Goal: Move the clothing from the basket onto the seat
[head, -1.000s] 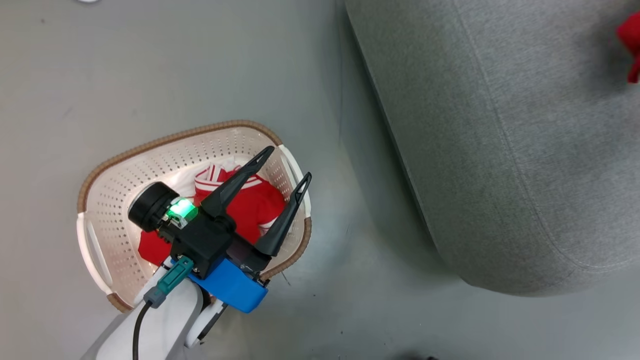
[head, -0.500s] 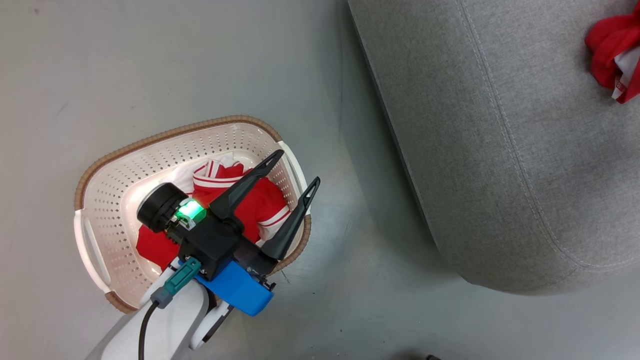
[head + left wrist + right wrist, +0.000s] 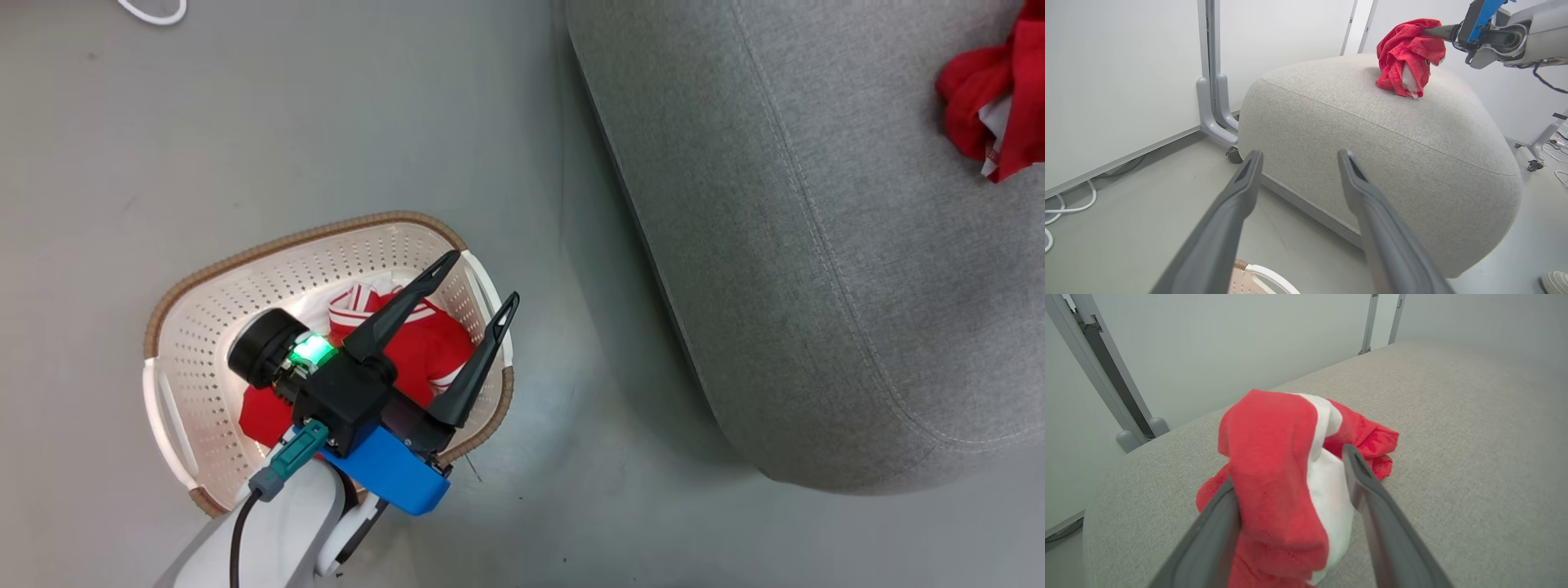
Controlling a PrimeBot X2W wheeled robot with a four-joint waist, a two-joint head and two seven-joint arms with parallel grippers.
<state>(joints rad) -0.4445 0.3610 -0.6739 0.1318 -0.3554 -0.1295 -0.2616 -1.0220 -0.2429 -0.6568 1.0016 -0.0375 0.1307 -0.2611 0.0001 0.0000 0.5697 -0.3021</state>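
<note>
At 7 o'clock the left gripper (image 3: 483, 278) hangs over the basket (image 3: 245, 249), fingers spread and empty, with red clothing (image 3: 424, 347) lying inside. At 2 o'clock a red garment (image 3: 980, 122) rests on the seat (image 3: 816, 245), with the right gripper (image 3: 1290, 465) fingers spread around it. By my reckoning the task is roughly half done.

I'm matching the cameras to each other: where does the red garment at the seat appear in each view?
Head view: the red garment at the top right edge, over the grey seat.
Left wrist view: the garment upper right, at the tip of the right gripper.
Right wrist view: the garment at centre, between that gripper's fingers.
Shared landmark: the grey seat beneath it.
</note>
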